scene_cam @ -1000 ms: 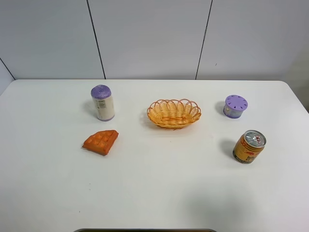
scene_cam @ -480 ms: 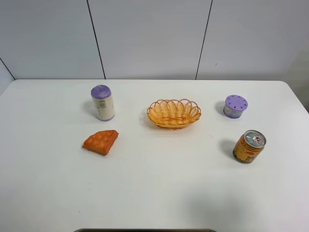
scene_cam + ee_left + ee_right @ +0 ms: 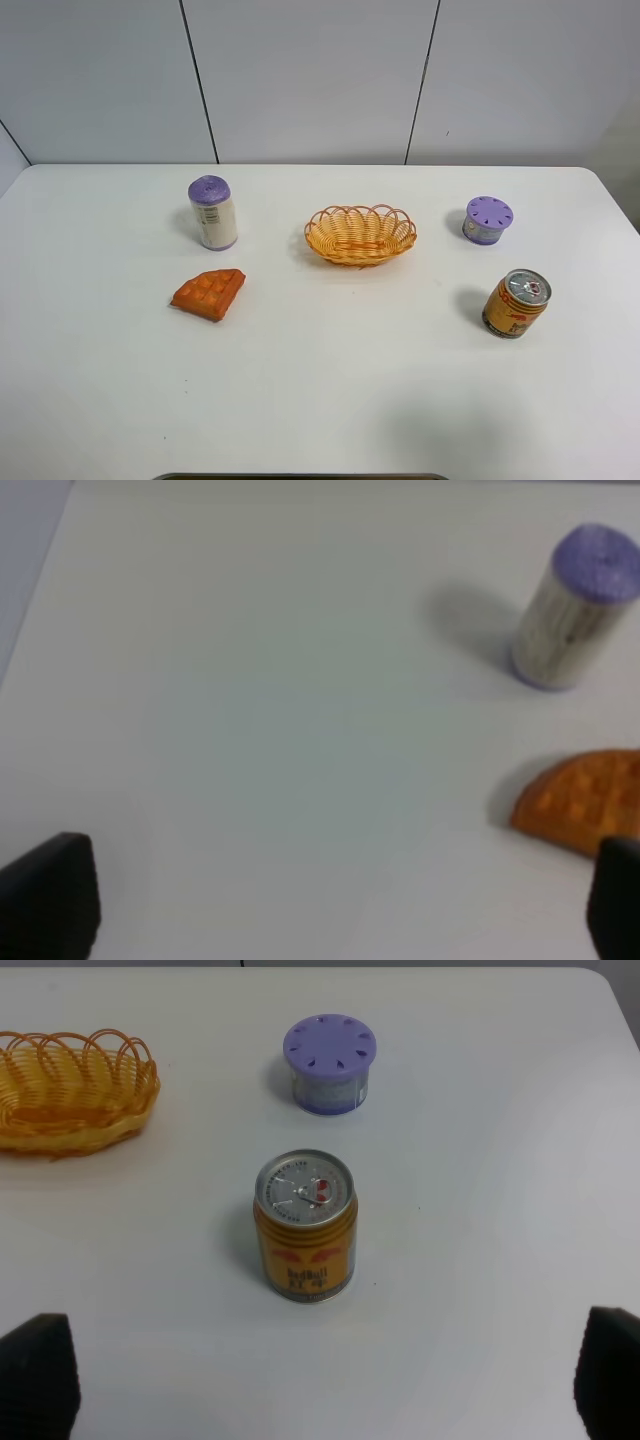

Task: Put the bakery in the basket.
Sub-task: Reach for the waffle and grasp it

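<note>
— Where is the bakery piece?
— The small orange-brown waffle wedge [image 3: 209, 293] lies flat on the white bench [image 3: 320, 400], left of the oval orange-yellow wicker basket [image 3: 318, 232] and well apart from it, near the purple-capped white cylinder [image 3: 213, 212].
— And the fingers?
— The left arm's fingers [image 3: 45, 895] are spread wide, holding nothing. The right arm's fingers [image 3: 40, 1375] are likewise apart, facing the gold drink can [image 3: 305, 1225].

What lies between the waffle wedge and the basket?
Nothing: in the exterior high view, only bare white table separates the waffle wedge from the basket.
</note>
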